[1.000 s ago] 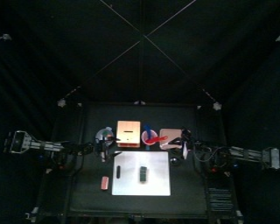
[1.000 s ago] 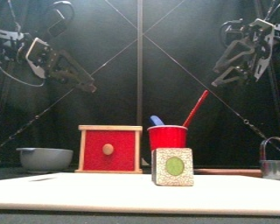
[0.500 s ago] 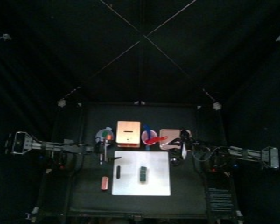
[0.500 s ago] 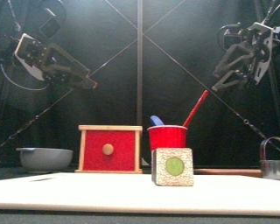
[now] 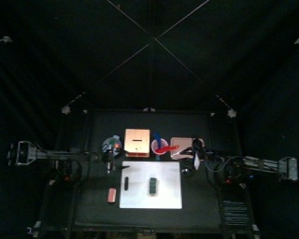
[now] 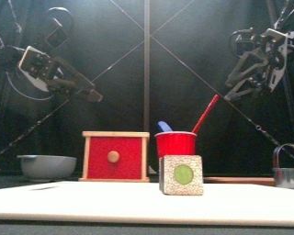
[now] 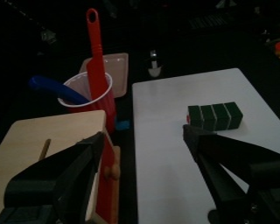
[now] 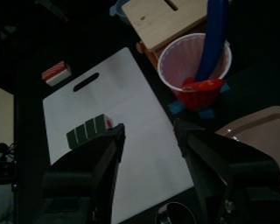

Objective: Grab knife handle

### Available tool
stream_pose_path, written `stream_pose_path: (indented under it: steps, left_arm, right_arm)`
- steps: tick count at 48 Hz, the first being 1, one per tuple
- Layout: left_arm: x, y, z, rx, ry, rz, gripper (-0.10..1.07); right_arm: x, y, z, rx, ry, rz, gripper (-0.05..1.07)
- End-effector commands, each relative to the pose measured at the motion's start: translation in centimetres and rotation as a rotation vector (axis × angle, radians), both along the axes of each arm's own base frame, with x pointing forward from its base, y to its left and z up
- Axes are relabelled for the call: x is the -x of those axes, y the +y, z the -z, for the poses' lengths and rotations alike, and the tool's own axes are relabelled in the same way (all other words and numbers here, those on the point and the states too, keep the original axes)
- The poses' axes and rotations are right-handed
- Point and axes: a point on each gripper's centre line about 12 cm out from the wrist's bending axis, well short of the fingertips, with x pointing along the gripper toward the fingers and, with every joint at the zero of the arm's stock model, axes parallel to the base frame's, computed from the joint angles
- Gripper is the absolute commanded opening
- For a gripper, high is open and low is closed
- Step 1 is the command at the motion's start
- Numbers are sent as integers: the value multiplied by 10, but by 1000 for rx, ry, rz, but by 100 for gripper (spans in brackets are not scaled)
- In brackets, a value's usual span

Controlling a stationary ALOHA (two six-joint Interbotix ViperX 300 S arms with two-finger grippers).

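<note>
The knife handle point(image 5: 153, 186) sticks up out of the red cup, behind the white board point(image 5: 172, 193). The left tool point(image 7: 145, 136) and right tool point(image 8: 147, 127) hang high, jaws wide. Best to lower 1 tool straight over it, straddling its narrow sides.

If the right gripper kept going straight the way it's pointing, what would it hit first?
Probably the bare white board, just beside the dark handle slot in it. The right gripper, jaws open, frames board surface in its wrist view, though depth is unclear.
</note>
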Motion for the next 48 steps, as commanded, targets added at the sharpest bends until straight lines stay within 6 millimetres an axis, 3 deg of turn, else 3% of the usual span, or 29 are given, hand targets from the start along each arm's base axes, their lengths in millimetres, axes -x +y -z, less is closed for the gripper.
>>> stream_pose_path:
  steps: [1, 13, 19, 26, 33, 40, 48]
  left_arm:
    - [-6, 1, -10, 2, -33, -1, 103]
    - [-10, 2, -15, 45, -51, -32, 103]
    - [-12, 4, -19, 62, -64, -47, 103]
    - [-13, 6, -21, 87, -74, -69, 103]
    - [-13, 8, -22, 113, -82, -94, 103]
    - [-13, 12, -22, 148, -85, -126, 103]
    - [-14, 16, -19, 184, -81, -162, 103]
  right_arm:
    - [-4, 0, -13, 11, -29, -6, 84]
    - [-11, 2, -38, 86, -28, -66, 84]
    - [-9, 1, -47, 241, 106, -151, 84]
    - [-2, -7, -42, 355, 328, -208, 84]
    - [8, -26, -37, 651, 531, -231, 84]
    - [2, -28, -39, 856, 578, -284, 84]
    - [-15, -25, -27, 918, 604, -352, 84]
